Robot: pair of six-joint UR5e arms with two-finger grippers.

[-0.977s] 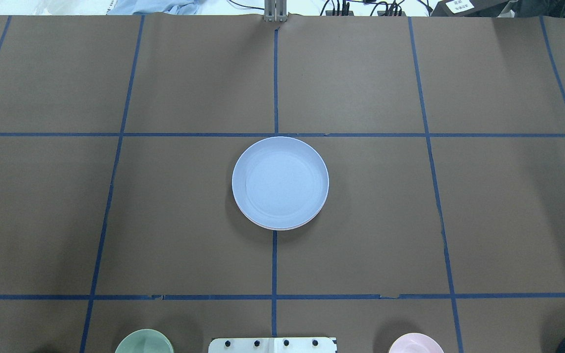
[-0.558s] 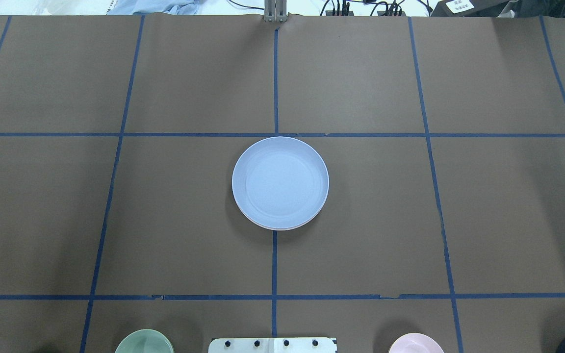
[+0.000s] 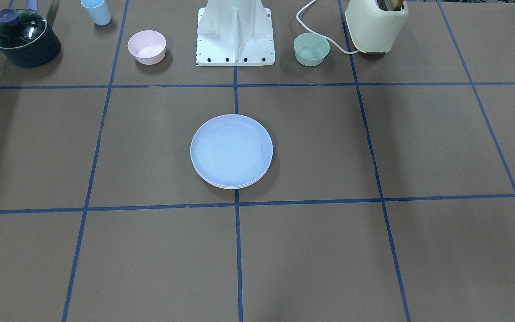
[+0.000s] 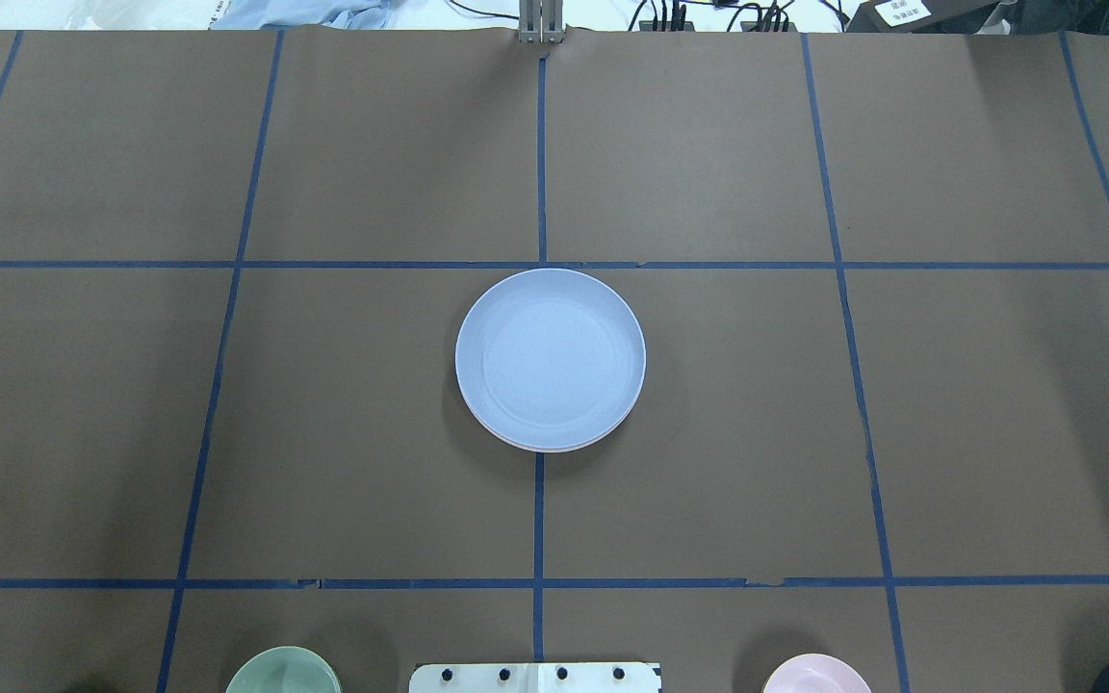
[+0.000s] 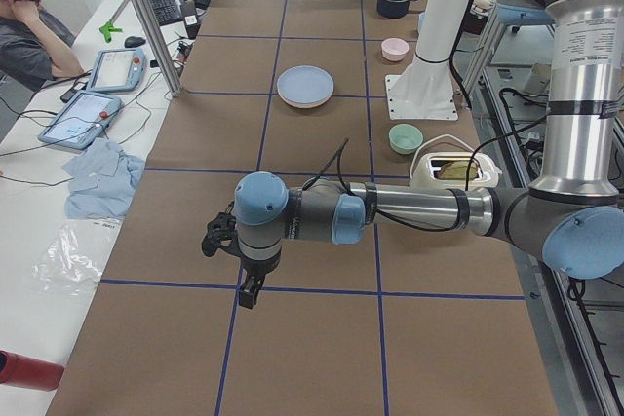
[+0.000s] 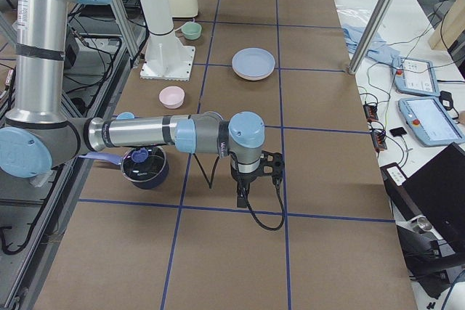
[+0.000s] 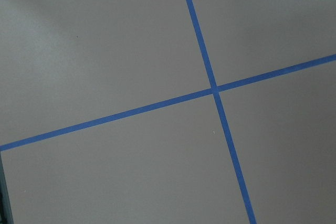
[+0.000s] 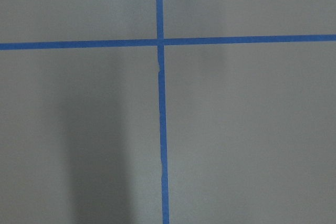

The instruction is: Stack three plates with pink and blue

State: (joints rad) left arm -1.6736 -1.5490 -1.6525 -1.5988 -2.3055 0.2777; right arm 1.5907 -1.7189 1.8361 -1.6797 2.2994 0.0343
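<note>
One light blue plate (image 4: 551, 356) tops the stack, which sits on the brown table (image 4: 227, 433) straight out in front of the white base mount (image 3: 236, 33). The stack is well apart from the mount and centred on the blue tape line that runs out from it. We see a round, shallow, matte dish with a low raised rim, lying flat.

Under its edge nearest the mount, the overhead view shows a thin crescent of the pink plate (image 4: 554, 449). The front-facing view shows pale stacked rims on the side away from the mount, yet we cannot count them or pick out a third plate for certain.

Only the side views take in the arms. The left gripper (image 5: 250, 291) hangs fingers-down over the table far off to the mount's left. The right gripper (image 6: 242, 195) hangs likewise far off to the mount's right, beyond the lidded dark pot (image 6: 144, 166). Both are well apart from the stack, and from these angles we cannot tell whether their jaws are spread or pressed together. Each wrist view shows brown paper and crossing blue tape.

The front-facing view shows most plainly what flanks the mount. A pink bowl (image 3: 147, 46) and a blue cup (image 3: 96, 11) stand to its right. A green bowl (image 3: 311, 49) and a cream toaster (image 3: 376, 24) stand to its left.
</note>
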